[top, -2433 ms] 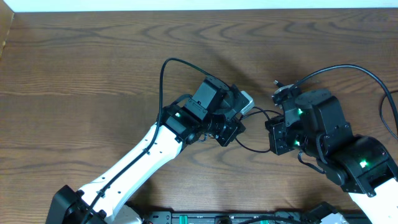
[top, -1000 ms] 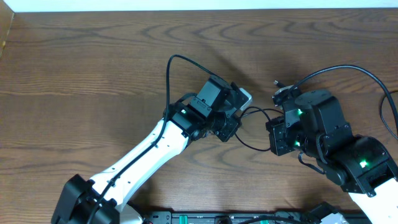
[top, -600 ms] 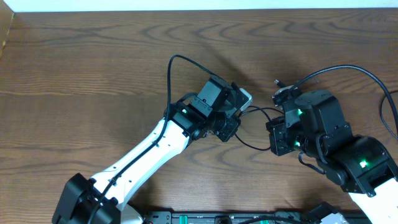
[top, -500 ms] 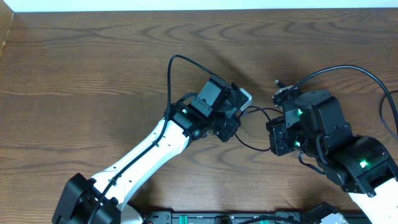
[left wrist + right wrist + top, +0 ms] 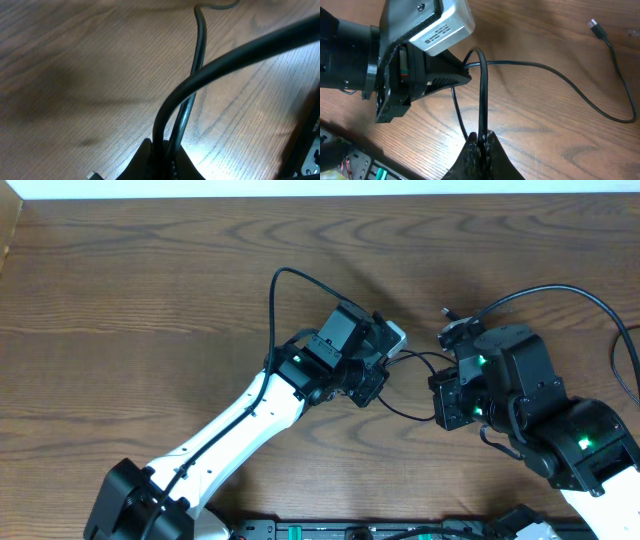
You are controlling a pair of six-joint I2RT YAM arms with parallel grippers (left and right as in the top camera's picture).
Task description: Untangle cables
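**While both grippers pinch the black cable, the pull apart should be slow**

Seen from overhead, the left gripper [image 5: 388, 370] and the right gripper [image 5: 441, 394] face each other close together over the wooden table [image 5: 150, 280]. The thin black cable [image 5: 405, 416] sags in a short loop between the two sets of jaws. Its plug [image 5: 446, 312] hangs in the air just beyond the right jaws. No light-coloured cable shows in any view.

From the left wrist, the left gripper [image 5: 162, 159] has its jaws pressed together on the black cable [image 5: 200, 40]. Two black strands rise out of the closed tips. One runs straight ahead of the jaws and the other arches off to the side, blurred and close to the lens. The blurred one crosses in front of the other.

From the right wrist, the right gripper [image 5: 480, 142] is clamped on the black cable [image 5: 482, 95]. The cable stands up from these jaws, bends over at the tip of the left gripper [image 5: 462, 75], then trails away to the plug [image 5: 596, 26].

The step in hand looks like drawing the loop open. Both grips seem firm, so the arms should separate slowly and stay low. The bend at the left tips could snag, and the free plug end needs room to slide.
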